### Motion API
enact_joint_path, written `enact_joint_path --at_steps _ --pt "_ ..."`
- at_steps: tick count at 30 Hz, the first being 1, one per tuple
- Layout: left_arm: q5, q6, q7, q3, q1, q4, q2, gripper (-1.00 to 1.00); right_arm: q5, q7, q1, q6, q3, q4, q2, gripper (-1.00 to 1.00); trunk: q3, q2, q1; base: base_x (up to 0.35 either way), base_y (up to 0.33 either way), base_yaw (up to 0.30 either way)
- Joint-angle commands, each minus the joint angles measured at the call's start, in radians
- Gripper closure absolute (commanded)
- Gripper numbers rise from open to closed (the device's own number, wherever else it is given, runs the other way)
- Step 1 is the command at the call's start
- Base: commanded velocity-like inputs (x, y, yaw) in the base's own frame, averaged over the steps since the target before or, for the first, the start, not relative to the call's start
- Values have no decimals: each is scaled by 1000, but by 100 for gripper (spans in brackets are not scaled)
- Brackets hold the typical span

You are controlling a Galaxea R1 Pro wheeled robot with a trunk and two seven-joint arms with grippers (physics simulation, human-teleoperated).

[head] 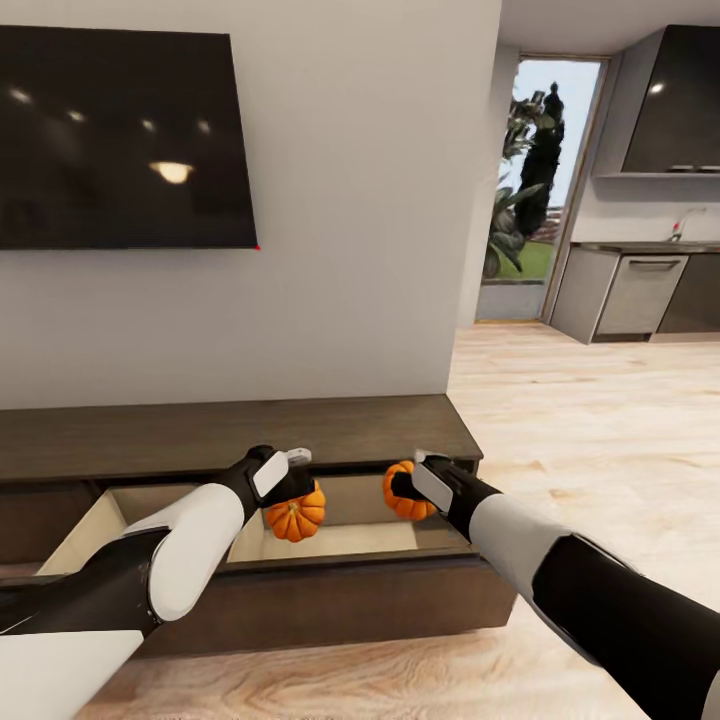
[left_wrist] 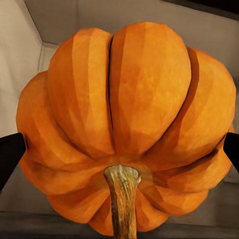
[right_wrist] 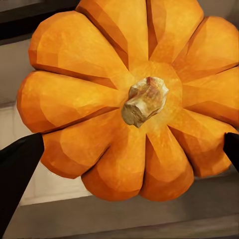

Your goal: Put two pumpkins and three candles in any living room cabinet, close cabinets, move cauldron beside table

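Observation:
The long dark-brown cabinet stands against the wall with one wide drawer pulled out, its pale beige inside showing. My left gripper is shut on one orange pumpkin, held over the drawer's middle. My right gripper is shut on the other pumpkin, held over the drawer's right part. Up close, the left pumpkin sits between dark fingertips, stem toward the camera. The right pumpkin shows its stem end, with a dark fingertip at its side. Candles, cauldron and table are out of view.
A large black TV hangs on the wall above the cabinet. Pale wood floor stretches to the right toward a kitchen with grey units and a glass door.

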Motion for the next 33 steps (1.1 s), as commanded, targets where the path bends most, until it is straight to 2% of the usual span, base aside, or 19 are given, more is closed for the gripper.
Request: enact_joint_path --at_steps 1,6,15,19,22,25,33 --pt "9 -15 10 3 0 3 -1 100 -7 -6 2 -9 7 -2 0 100 -4 -8 4 0 0 0" --pt "9 -126 12 4 0 48 -1 100 -7 -6 13 -32 7 -2 0 100 -20 -43 23 0 0 0" --pt "8 -190 16 4 0 56 2 100 -7 -6 15 -40 7 -2 0 100 -20 -43 23 0 0 0" --pt "7 -202 17 2 0 53 2 100 -6 -6 16 -85 8 -2 0 100 -20 -43 23 0 0 0" --pt "7 -231 14 2 0 52 1 100 22 -5 16 -126 8 -2 0 100 -20 -43 23 0 0 0" --pt "6 -306 11 0 0 53 1 100 70 -8 16 -141 6 -1 -8 100 -20 -43 23 0 0 0" --pt "3 -341 6 -1 0 56 -1 100 83 -10 16 -148 7 11 -30 100 -20 -43 23 0 0 0"
